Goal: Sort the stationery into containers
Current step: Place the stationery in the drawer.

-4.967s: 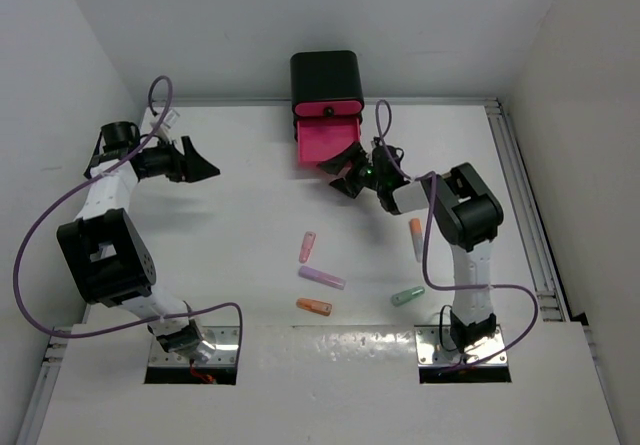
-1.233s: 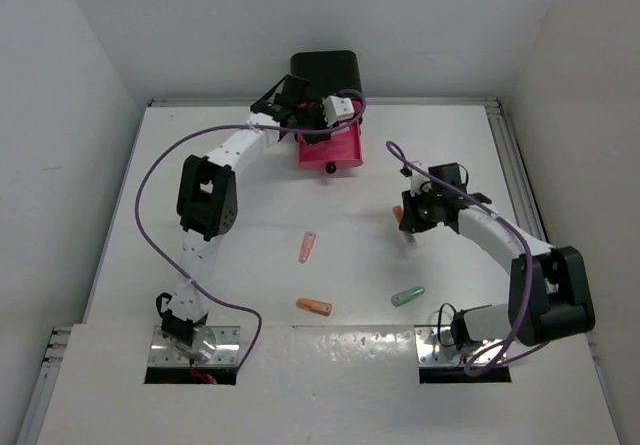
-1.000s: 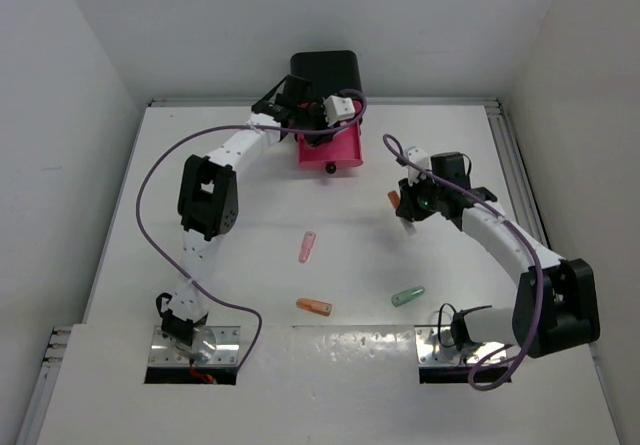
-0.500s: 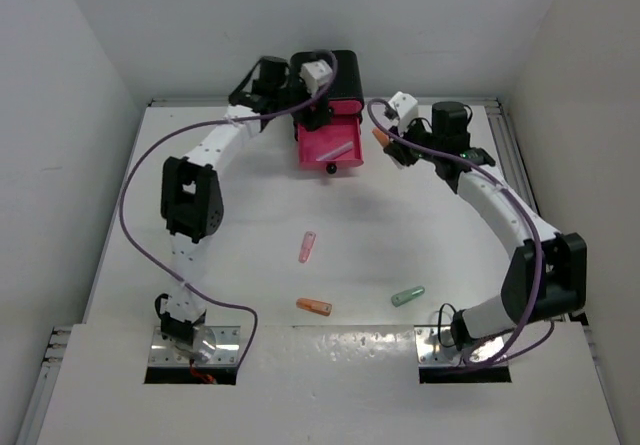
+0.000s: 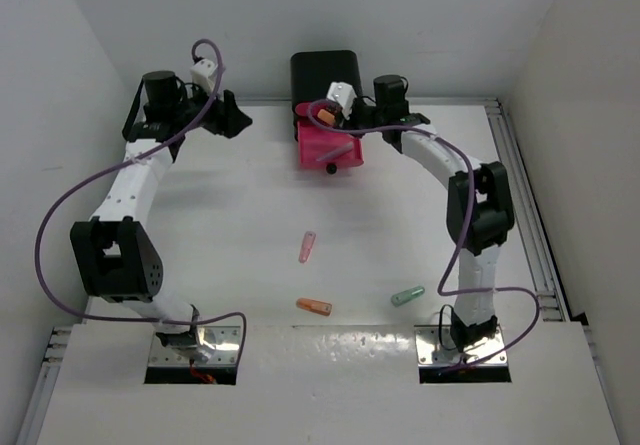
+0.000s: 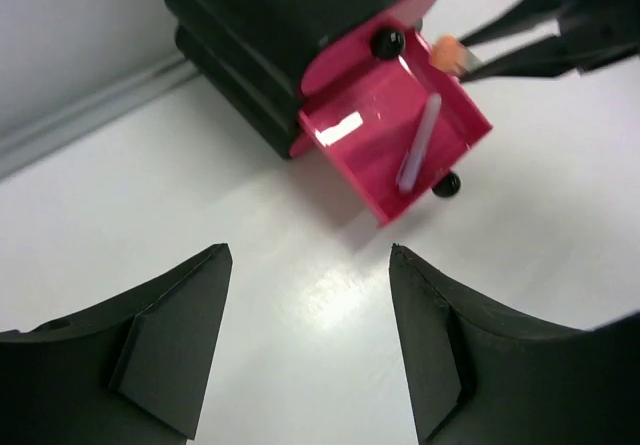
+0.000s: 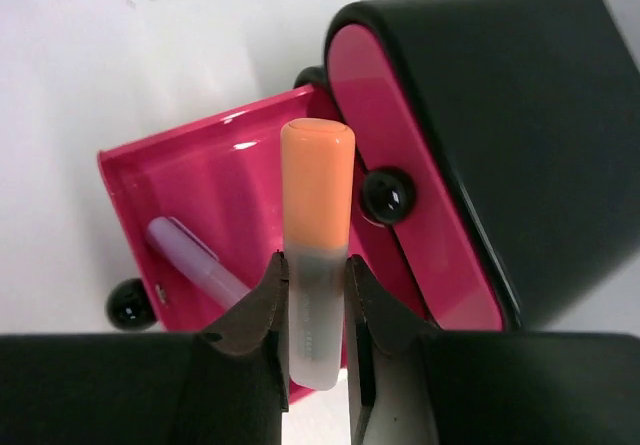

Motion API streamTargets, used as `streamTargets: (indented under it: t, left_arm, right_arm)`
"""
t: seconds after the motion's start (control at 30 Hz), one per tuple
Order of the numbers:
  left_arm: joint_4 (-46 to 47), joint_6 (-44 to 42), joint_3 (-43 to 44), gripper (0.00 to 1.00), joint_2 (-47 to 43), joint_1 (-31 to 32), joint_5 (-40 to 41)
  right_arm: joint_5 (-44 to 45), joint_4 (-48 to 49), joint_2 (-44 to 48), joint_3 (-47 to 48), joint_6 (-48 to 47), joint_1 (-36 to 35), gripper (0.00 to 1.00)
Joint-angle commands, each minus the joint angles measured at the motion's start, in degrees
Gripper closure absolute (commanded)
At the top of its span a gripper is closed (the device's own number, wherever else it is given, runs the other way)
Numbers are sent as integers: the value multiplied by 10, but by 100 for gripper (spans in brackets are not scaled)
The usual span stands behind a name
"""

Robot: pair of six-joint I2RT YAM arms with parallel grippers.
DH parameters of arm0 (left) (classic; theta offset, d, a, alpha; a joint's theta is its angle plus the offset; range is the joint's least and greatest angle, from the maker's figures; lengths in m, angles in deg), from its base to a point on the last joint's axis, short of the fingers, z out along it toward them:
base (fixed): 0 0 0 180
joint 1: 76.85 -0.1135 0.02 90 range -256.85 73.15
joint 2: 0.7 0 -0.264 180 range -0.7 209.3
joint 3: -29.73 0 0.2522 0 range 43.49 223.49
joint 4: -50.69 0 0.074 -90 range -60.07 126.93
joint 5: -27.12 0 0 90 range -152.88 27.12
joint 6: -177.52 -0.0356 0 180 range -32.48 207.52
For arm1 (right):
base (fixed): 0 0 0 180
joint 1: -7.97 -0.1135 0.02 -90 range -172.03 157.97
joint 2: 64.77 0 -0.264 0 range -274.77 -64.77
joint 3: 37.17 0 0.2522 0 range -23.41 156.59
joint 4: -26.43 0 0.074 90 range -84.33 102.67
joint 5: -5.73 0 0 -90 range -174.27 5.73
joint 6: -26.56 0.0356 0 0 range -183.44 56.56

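Note:
The containers are pink drawers in a black box at the table's far edge. Its middle drawer is pulled out, and a purple stick lies inside it. My right gripper is shut on an orange-and-white stick and holds it just above the open drawer, close to the box front. My left gripper stands open and empty to the left of the drawer, over bare table. Pink, orange and green sticks lie on the near half of the table.
A closed pink drawer with a dark knob sits directly above the open one. The open drawer's own knob points toward the arms. A rail runs along the table's right edge. White walls enclose the back and sides.
My left gripper has opened and drawn back leftward from the drawer, and the purple stick now lies in it. My right arm carried the orange-and-white stick from mid-table to over the drawer.

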Motion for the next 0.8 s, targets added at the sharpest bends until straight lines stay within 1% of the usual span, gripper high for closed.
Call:
streamTargets:
  t: [0.0,0.1,0.17,0.23,0.27,0.33,0.37,0.4,0.43,0.47,0.53,0.57,0.6,0.63,0.67,0.7,0.73,0.77]
  left_arm:
    - [-6,-7,-47,30,-46,-9,-13]
    - [-11,-13,-68,30,-71,-10,-8]
    - [-8,-13,-88,30,-85,-10,-8]
    - [-6,-20,-100,29,-92,-8,-7]
    - [-11,-24,-103,29,-93,-4,-8]
    - [-16,-42,-104,29,-92,2,-13]
    - [-21,-56,-105,29,-91,12,-16]
    - [-21,-63,-108,29,-91,12,-20]
    - [-21,-70,-112,29,-90,33,-25]
    - [-22,-75,-114,30,-89,38,-28]
    - [-25,-93,-115,30,-87,53,-36]
    - [-26,-99,-116,31,-84,58,-40]
    - [-26,-106,-116,34,-78,65,-46]
    - [-25,-107,-116,37,-75,70,-49]
    - [-20,-111,-118,40,-72,76,-50]
    - [-16,-126,-118,48,-66,93,-43]
    - [-12,-135,-121,52,-63,105,-39]
    - [-11,-146,-126,56,-56,117,-32]
  right_arm:
    - [-32,17,-33,57,-84,-5,100]
    - [-37,-12,-67,87,-93,-4,100]
    - [-40,-12,-74,85,-111,-5,100]
    - [-40,-5,-78,74,-119,-6,86]
    - [-40,-7,-80,74,-119,-5,74]
    - [-40,-8,-84,76,-119,-6,67]
    - [-37,-8,-85,78,-116,-6,59]
    - [-36,-7,-86,79,-111,-5,57]
    - [-36,-8,-84,82,-102,-5,53]
    - [-35,-8,-82,91,-79,-6,47]
    - [-38,-12,-73,102,-50,-6,39]
    - [-41,-11,-63,109,-22,-5,38]
    - [-41,0,-57,110,-5,-6,39]
    - [-41,9,-49,109,13,-6,41]
    - [-40,22,-28,103,68,-3,44]
    - [-35,49,-16,96,104,4,51]
    - [-31,58,-3,93,140,7,55]
    - [-24,65,9,87,219,12,60]
